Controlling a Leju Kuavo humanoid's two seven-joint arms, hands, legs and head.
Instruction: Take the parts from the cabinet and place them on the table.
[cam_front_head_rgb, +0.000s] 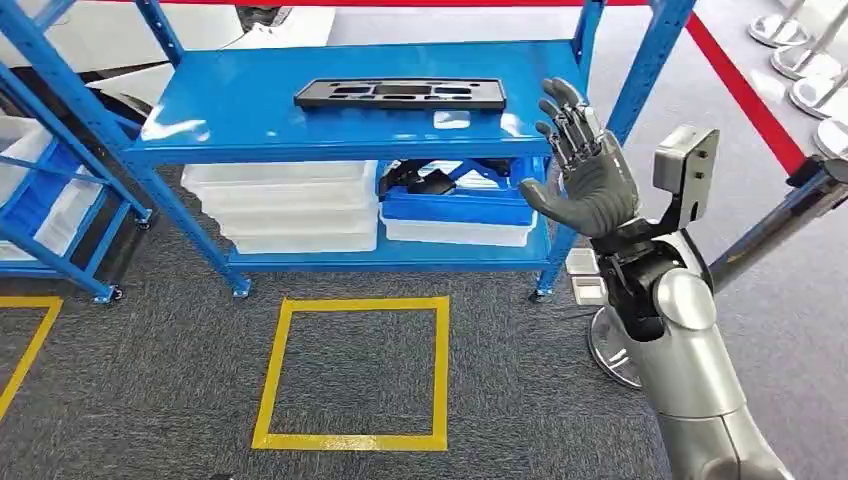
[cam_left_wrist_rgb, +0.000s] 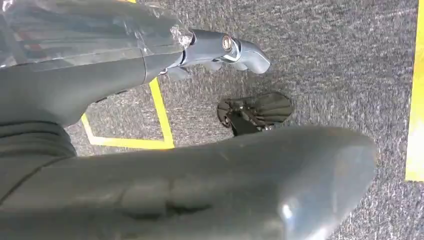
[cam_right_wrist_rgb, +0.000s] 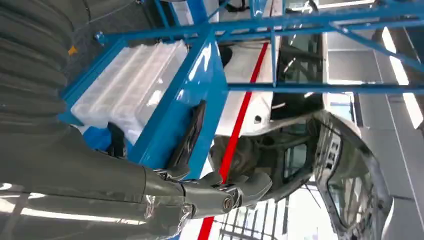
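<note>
Blue bin's (cam_front_head_rgb: 455, 205) dark contents sit half hidden under the shelf (cam_front_head_rgb: 250, 100).

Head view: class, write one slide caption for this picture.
Right hand raised open beside the blue shelf holding a flat black part.

Bright, even light; glare patches on the blue shelf (cam_front_head_rgb: 300, 105).

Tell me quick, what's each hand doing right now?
Left hand: hanging over the carpet, holding nothing; whether open or closed cannot be told.
Right hand: open, empty, raised beside the blue shelf.
</note>
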